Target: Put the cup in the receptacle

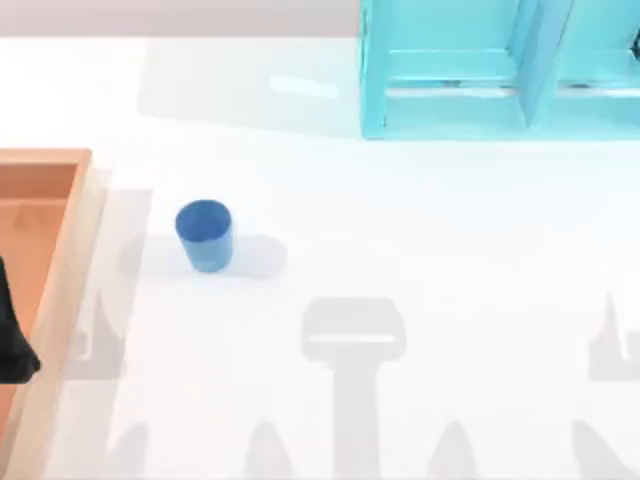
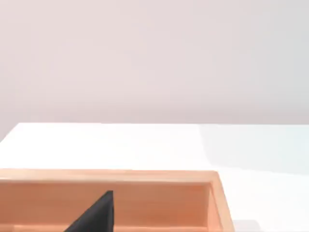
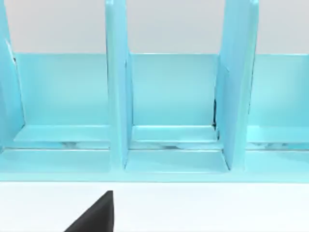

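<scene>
The small blue cup (image 1: 204,235) stands upright on the white table, a short way to the right of the receptacle and not touching it. The receptacle (image 1: 72,250) is a shallow tray with light wooden walls and an orange-brown floor, at the table's left edge; its far wall and corner (image 2: 215,183) also appear in the left wrist view. A dark part of my left gripper (image 1: 12,340) hangs over the tray floor, left of the cup and well apart from it. A dark tip of my right gripper (image 3: 96,215) faces the turquoise shelf. Nothing is held.
A turquoise shelf unit (image 1: 500,70) with upright dividers (image 3: 117,96) stands at the back right of the table. White tabletop lies between the cup and the shelf, crossed by grey shadows of the arms (image 1: 352,340) near the front.
</scene>
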Available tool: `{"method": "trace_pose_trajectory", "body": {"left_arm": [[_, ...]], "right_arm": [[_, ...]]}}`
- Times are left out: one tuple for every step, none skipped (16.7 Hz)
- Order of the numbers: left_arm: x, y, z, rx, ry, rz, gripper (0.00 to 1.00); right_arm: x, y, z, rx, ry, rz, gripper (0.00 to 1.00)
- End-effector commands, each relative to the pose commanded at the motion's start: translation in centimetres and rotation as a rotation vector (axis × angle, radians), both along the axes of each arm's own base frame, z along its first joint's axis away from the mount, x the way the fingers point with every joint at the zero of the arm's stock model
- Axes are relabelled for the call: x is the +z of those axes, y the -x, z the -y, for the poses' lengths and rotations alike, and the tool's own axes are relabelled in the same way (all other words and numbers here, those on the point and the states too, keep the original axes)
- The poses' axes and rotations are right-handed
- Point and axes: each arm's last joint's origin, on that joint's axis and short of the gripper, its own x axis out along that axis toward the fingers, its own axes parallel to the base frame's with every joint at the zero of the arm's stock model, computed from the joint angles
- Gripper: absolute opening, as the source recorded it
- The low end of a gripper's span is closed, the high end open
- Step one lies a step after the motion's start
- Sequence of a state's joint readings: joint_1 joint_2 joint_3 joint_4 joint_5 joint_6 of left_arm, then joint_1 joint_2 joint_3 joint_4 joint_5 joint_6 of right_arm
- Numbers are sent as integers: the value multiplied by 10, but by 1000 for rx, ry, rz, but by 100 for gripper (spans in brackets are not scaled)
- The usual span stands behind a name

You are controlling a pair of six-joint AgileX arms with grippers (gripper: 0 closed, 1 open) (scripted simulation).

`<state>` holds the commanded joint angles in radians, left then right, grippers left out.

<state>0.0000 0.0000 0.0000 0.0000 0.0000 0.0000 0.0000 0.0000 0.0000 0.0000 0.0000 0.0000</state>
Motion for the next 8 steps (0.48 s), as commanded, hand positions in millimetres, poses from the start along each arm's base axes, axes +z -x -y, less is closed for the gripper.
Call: {"method": "trace_pose_trajectory", "body": {"left_arm": [[0,0,0,0,0,0,100],[0,0,0,0,0,0,100],[1,0,0,-3,0,-11,100],[2,-1,1,-9,1,-34,100],[5,-1,2,-18,2,-68,100],[8,-2,3,-28,3,-112,100],[12,-4,5,-40,5,-166,100],[18,-6,6,-53,6,-229,100]], "right_arm": [[0,0,0,0,0,0,100],[0,0,0,0,0,0,100],[0,0,0,0,0,0,100],[0,0,0,0,0,0,100],[0,0,0,0,0,0,100],[0,0,0,0,0,0,100],[0,0,0,0,0,0,100],[0,0,0,0,0,0,100]]}}
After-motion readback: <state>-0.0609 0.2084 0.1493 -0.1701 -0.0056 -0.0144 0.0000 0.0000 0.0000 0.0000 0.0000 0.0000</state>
